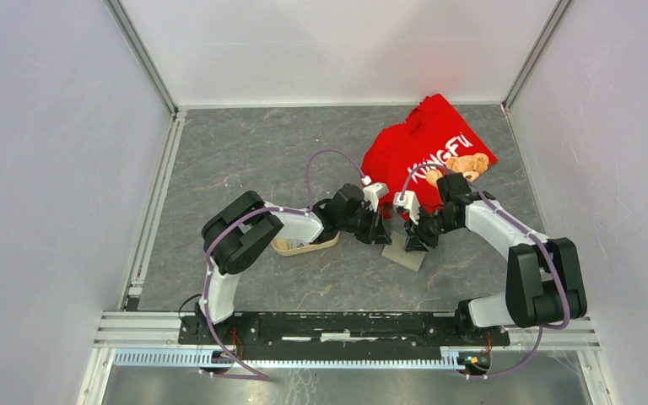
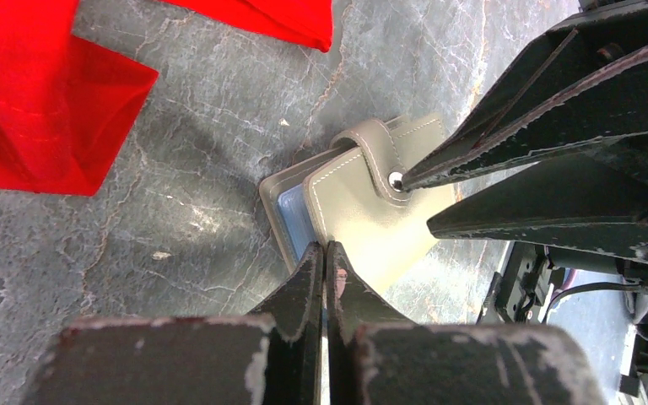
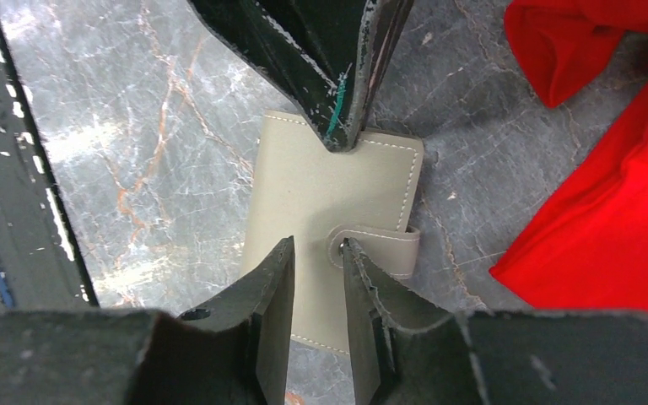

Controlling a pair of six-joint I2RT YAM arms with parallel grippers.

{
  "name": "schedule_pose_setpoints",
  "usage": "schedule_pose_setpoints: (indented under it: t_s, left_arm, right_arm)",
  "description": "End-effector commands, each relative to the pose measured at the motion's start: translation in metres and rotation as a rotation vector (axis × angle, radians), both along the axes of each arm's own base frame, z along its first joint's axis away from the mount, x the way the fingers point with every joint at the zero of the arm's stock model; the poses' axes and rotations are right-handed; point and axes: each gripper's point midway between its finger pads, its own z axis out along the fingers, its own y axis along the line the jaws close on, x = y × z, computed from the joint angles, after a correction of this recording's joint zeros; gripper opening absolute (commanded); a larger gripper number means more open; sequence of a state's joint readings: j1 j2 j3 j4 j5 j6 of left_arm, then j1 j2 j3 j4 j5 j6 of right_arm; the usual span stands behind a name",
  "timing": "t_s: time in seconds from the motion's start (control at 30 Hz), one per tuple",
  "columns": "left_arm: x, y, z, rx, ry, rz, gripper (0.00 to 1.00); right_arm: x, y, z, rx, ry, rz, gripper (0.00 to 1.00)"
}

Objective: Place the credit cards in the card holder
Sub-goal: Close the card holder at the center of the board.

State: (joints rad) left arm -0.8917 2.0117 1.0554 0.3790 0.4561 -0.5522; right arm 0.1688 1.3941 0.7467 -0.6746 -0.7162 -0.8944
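The card holder (image 1: pixel 405 253) lies flat on the table, a grey-beige wallet (image 3: pixel 304 194) folded closed with its snap strap (image 3: pixel 380 247) over the cover. My left gripper (image 2: pixel 326 249) is shut, its tips resting on one edge of the holder (image 2: pixel 363 219). From the opposite side my right gripper (image 3: pixel 318 246) stands open just above the cover, one fingertip (image 3: pixel 348 249) touching the strap at its snap (image 2: pixel 396 179). A thin blue edge (image 2: pixel 291 215) shows between the covers; I cannot tell whether it is a card. No credit cards show plainly.
A red shirt (image 1: pixel 426 152) lies crumpled behind the grippers, and its folds (image 3: pixel 607 211) come close to the holder. A beige oval tray (image 1: pixel 304 246) sits under the left forearm. White walls enclose the table on three sides.
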Motion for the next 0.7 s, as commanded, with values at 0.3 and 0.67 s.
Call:
schedule_pose_setpoints:
  t_s: [0.3, 0.67]
  left_arm:
    - [-0.002, 0.0, -0.007, 0.0, 0.053, 0.011, 0.02]
    - [-0.003, -0.002, -0.003, -0.01, 0.055, 0.01, 0.02]
  right_arm:
    - [0.004, 0.009, 0.015, 0.137, 0.11, -0.035, 0.34]
    - [0.012, 0.004, 0.015, 0.163, 0.147, -0.111, 0.23]
